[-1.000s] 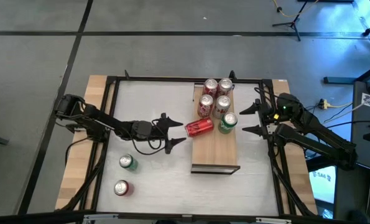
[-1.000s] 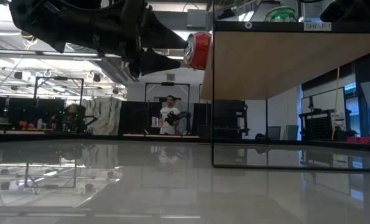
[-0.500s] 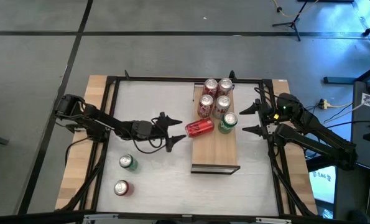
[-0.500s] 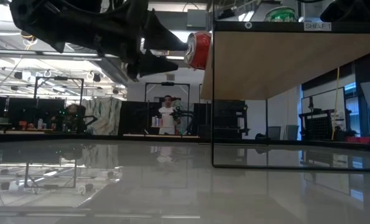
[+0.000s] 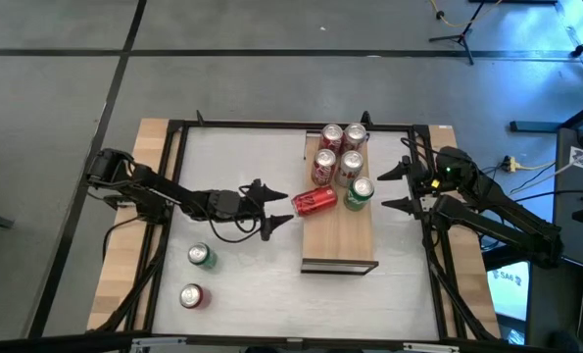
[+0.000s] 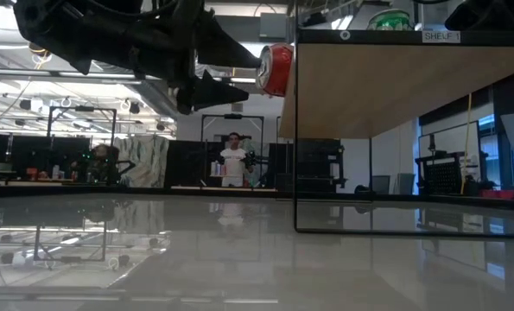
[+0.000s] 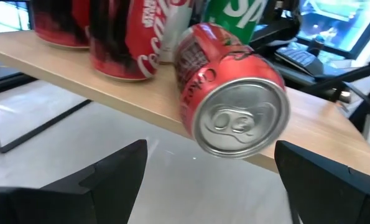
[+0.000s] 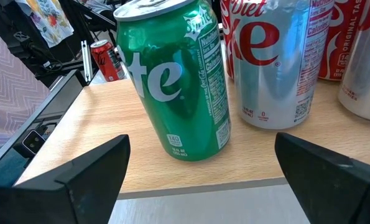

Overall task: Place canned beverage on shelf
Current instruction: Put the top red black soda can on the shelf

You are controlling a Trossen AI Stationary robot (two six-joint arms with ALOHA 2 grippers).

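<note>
Fingers of the left gripper (image 5: pixel 283 207) stay wide open, holding nothing, just short of the red can. Its red can (image 5: pixel 314 201) lies tipped over on the shelf (image 5: pixel 340 235) edge, so it may roll. Right gripper (image 5: pixel 393 186) waits open.

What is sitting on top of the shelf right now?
The shelf holds six cans: four upright at its far end, an upright green can, and a red can on its side overhanging the left edge. Its near half is bare.

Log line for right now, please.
red can: on its side at shelf edge | left tool: open beside it | right tool: open, waiting
</note>
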